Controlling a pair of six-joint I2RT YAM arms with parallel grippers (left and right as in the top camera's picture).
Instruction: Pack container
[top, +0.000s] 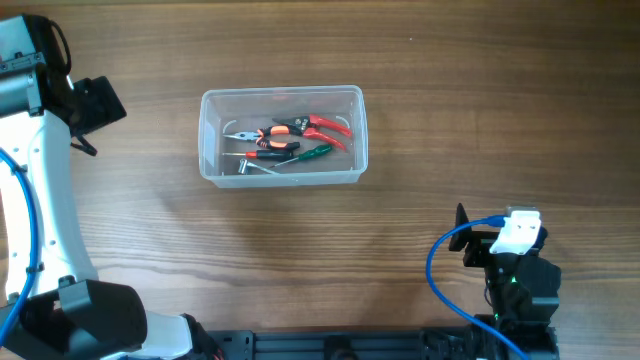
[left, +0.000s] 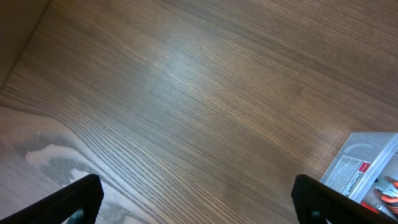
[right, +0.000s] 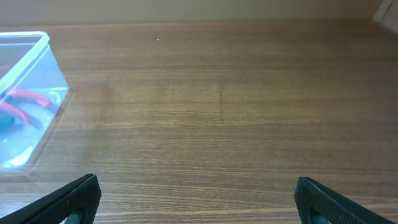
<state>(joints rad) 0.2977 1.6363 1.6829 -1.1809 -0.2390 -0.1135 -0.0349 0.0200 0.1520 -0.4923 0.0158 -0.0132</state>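
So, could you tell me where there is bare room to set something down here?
The table is bare right of the tub, up to the right arm, and between the tub and the left arm. The tub itself is crowded with tools.

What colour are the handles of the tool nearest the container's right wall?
Red handles, clearest in the overhead view, inside the container.

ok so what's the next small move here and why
Probably just settle the arms at rest. The left gripper and right gripper are open, empty and well away from the container; red-handled pliers and a green-handled screwdriver already lie inside it, and no loose tool shows on the table in any view.
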